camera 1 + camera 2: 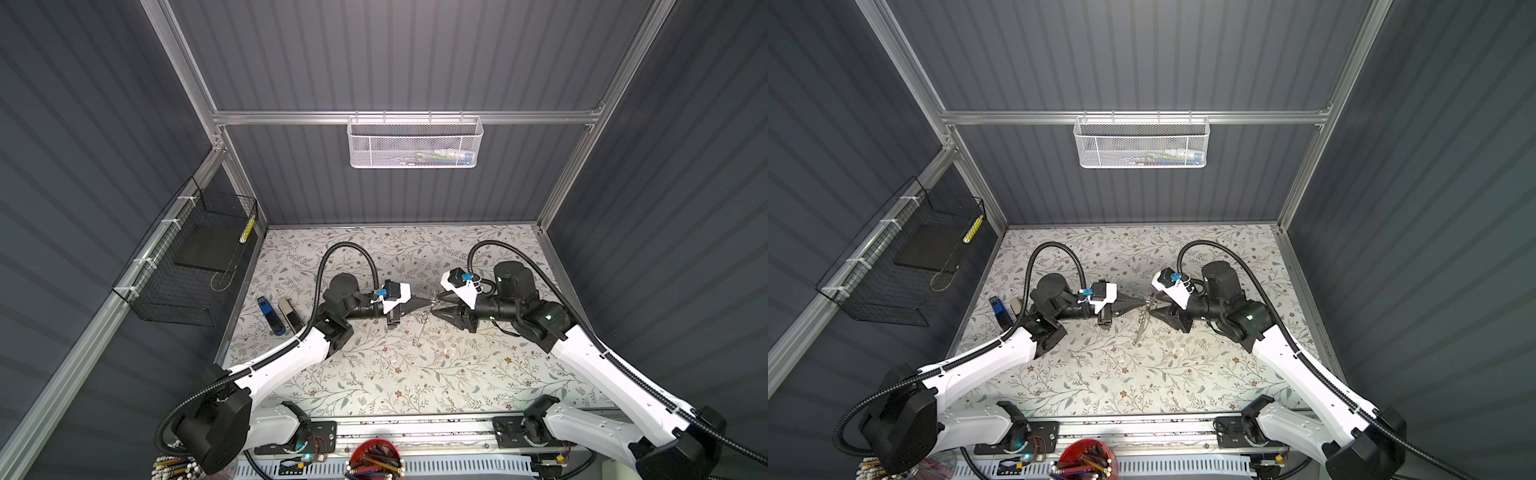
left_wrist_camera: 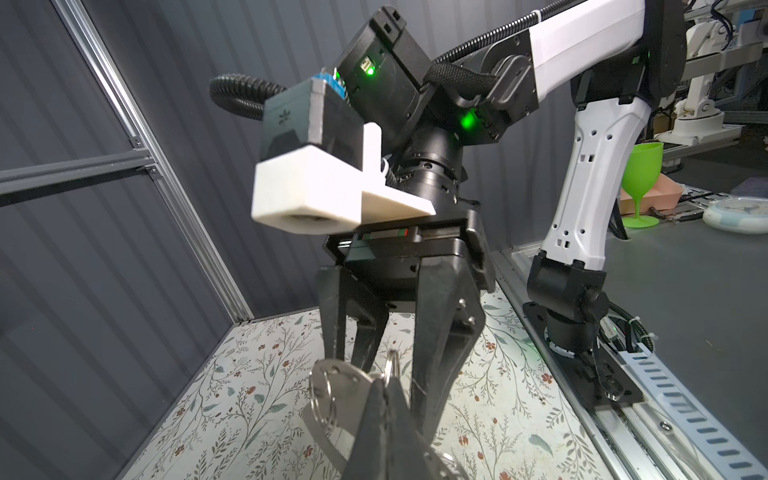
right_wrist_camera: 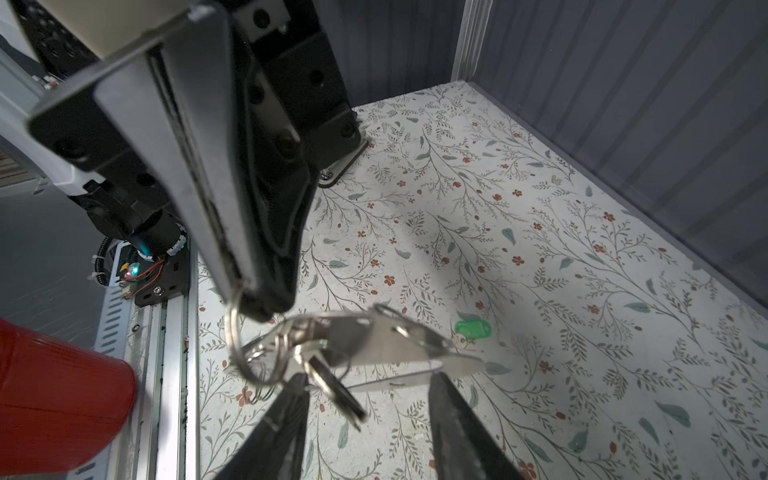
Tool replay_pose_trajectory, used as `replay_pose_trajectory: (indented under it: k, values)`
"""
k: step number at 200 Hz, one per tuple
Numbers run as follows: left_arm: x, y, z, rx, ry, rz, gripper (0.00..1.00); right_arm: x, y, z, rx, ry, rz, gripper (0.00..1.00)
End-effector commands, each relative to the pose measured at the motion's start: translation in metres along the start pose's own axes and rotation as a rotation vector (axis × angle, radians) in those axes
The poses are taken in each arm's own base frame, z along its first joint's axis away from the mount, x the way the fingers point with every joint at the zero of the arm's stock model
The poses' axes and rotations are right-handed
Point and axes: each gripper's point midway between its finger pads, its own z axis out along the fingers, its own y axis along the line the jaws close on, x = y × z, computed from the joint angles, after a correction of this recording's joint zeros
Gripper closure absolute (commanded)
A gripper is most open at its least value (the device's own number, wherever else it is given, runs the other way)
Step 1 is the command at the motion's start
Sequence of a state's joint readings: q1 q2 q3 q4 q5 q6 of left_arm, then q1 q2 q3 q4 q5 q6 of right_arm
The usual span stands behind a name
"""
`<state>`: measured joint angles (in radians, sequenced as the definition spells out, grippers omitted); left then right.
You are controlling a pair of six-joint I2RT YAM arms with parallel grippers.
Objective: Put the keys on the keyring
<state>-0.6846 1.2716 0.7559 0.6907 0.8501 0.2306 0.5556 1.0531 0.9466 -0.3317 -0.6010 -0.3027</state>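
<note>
So the keyring plate (image 3: pixel 374 336) is up in the air over the bench (image 3: pixel 540 249), with my left claw (image 3: pixel 253 299) clenched tight on one of its split rings. One key (image 3: pixel 332 390) already looks hooked on, dangling underneath. My right claw (image 3: pixel 365 376) is spread apart around that end, not gripping anything I can make out. The green-tagged key (image 3: pixel 471 330) lies loose on the bench, so I'd call it halfway: that one needs grabbing and threading.

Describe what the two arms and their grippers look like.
The left arm and right arm have white shells, black joints and black corrugated cables. White brackets top each wrist. The left gripper and right gripper have black, tapered, triangular fingers.
</note>
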Motion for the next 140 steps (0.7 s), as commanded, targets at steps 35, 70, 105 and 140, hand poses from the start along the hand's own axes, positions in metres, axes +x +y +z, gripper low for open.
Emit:
replay_pose_trajectory:
  k: [35, 70, 105, 140]
  values:
    - [-0.014, 0.003, 0.0, -0.01, -0.032, 0.025, 1.0, -0.016, 0.017, -0.006, -0.102, -0.051, -0.021, 0.71]
    - [-0.017, 0.011, -0.002, -0.066, -0.032, 0.034, 1.0, -0.004, 0.021, -0.008, -0.121, 0.008, 0.003, 0.89]
    - [-0.015, 0.019, -0.004, -0.125, -0.045, 0.023, 1.0, -0.003, 0.013, -0.007, -0.1, 0.05, 0.03, 0.96]
    - [-0.01, 0.026, -0.005, -0.198, -0.048, 0.026, 1.0, -0.008, 0.007, 0.003, -0.121, 0.055, 0.065, 1.0]
